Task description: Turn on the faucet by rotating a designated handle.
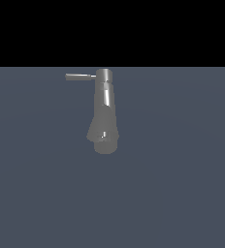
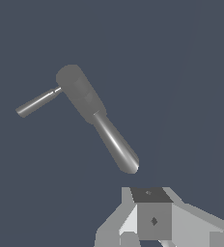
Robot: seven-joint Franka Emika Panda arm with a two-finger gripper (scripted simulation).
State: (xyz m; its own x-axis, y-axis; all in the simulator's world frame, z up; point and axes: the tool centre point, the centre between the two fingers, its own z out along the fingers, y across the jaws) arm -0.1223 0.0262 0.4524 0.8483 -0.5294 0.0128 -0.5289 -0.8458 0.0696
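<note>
Only part of the gripper (image 2: 155, 219) shows, as white and grey blocks at the lower edge of the wrist view, and whether its fingers are spread or pressed together cannot be told. Nothing is between or against them; the faucet (image 2: 92, 113) lies well apart from the gripper, out in the middle of that picture, with the thin handle (image 2: 36, 103) jutting from its broad end.

In the exterior view the gripper is not seen. There the faucet (image 1: 104, 114) stands in the upper centre of the frame on a flat blue-grey ground (image 1: 182, 193), a bright streak down its column, and the handle (image 1: 80, 76) sticks out level toward the exterior view's left from the cap at its top.
</note>
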